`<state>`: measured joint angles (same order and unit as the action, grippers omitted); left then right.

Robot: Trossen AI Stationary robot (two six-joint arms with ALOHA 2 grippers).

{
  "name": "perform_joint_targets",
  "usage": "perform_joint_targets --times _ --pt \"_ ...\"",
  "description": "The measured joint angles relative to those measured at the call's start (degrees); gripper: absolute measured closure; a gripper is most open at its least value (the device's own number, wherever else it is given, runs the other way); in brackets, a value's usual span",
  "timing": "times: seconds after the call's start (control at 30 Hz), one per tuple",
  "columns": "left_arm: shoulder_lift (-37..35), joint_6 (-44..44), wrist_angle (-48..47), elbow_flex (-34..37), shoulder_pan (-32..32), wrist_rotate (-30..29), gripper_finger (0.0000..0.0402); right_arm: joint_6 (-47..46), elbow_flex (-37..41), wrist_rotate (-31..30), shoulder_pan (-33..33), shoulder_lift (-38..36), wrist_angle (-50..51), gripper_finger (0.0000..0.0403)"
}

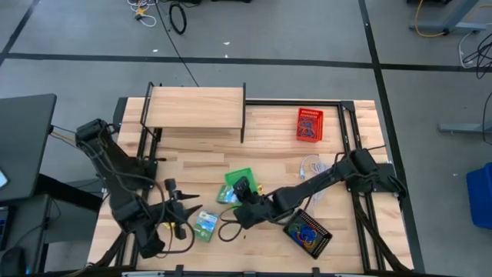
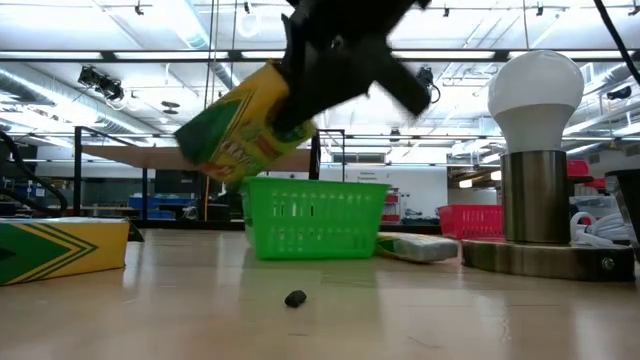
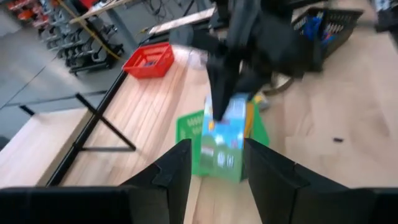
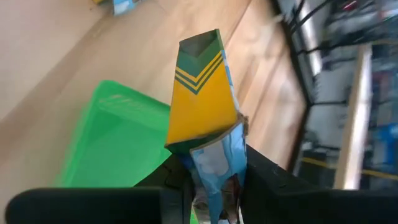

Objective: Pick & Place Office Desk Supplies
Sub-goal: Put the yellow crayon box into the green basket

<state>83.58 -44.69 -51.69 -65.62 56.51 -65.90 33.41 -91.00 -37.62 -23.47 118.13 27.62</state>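
Gripping a yellow-green packet (image 4: pixel 202 99), the right gripper (image 4: pixel 214 177) is hovering above the green basket (image 2: pixel 312 215); the left gripper (image 3: pixel 214 171) is parted, empty.

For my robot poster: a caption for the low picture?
Right hand lifts a crayon box over the green basket.

Yellow and green chevron-striped crayon box (image 4: pixel 202 99); green mesh basket (image 2: pixel 314 217); red mesh basket (image 1: pixel 310 125); black mesh basket (image 1: pixel 308 234) with blue and orange loops; pale wood table (image 1: pixel 269 150).
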Motion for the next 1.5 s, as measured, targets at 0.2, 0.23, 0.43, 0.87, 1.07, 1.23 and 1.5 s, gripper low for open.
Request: perform_joint_targets --times 0.2,0.23,0.43,0.87,1.07,1.23,1.5 --pt "-0.16 -5.25 0.16 5.92 -0.24 -0.11 0.0248 -7.68 -10.12 4.94 2.14 -0.07 18.03 0.0315" --pt "-0.21 -6.15 0.18 6.73 -0.24 -0.10 0.0248 -8.12 -11.52 5.39 2.50 -0.07 20.36 0.0316" --pt "-0.23 -9.77 1.21 10.03 -0.24 -0.16 0.0248 -13.26 -15.72 16.33 7.76 -0.09 31.17 0.0316" --pt "-0.23 -9.56 2.69 10.79 -0.37 -1.62 0.0248 -8.93 -15.65 25.94 17.48 1.17 33.66 0.0316" --pt "-0.23 -9.55 2.91 10.77 -0.37 -1.67 0.0248 -5.72 -15.67 27.89 18.61 3.13 34.96 0.0317" --pt "-0.23 -9.15 3.13 10.79 -0.96 -1.62 0.0248 -3.84 -16.64 28.79 17.95 5.19 37.38 0.0317" --pt "-0.23 -8.35 4.40 10.79 -1.11 -1.36 0.0248 -1.16 -17.37 23.06 16.87 5.86 35.37 0.0313"
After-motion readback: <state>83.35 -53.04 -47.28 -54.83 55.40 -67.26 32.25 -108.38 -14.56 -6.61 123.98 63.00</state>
